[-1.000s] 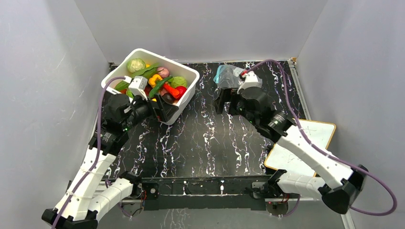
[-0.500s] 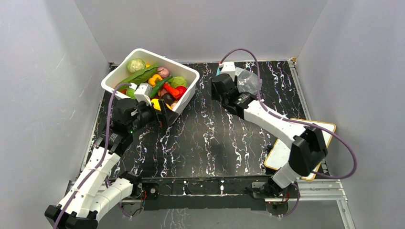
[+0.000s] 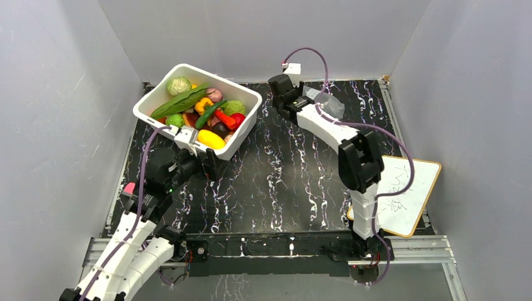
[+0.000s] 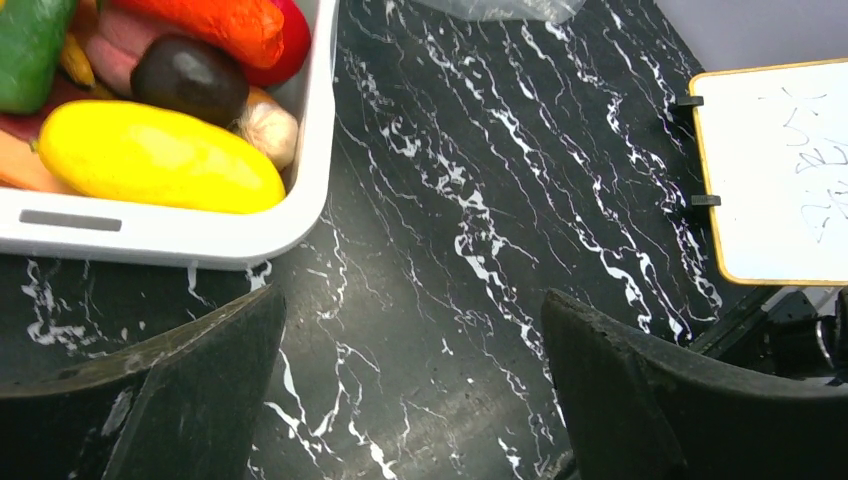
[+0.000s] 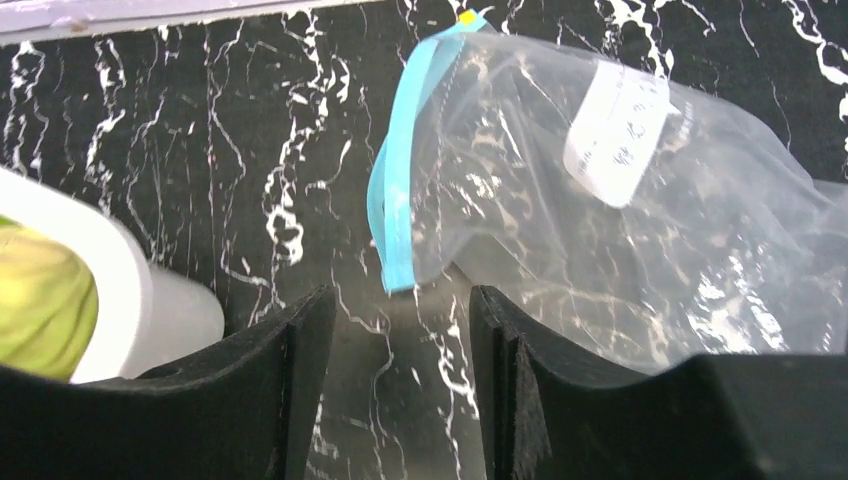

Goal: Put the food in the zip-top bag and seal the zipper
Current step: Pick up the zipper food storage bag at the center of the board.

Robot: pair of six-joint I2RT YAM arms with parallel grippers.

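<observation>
A: Right pincer (image 5: 398,335), what's changed?
B: Reached the bag (image 5: 640,230); jaws narrowed, apart, nothing held, zipper (image 5: 395,200) just ahead. Left pincer (image 4: 410,340) wide, backed off; food (image 4: 150,160) in tub (image 4: 180,232) beside. Filling unstarted.

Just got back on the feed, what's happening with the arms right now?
Nothing is bagged yet. The toy food lies in the white tub, and the clear bag lies empty on the far side of the table. The right gripper is at the bag's blue zipper strip, jaws part open with the strip's end at their mouth, not clearly pinched. The left gripper hovers over the table beside the tub's near corner, jaws wide and empty.
</observation>
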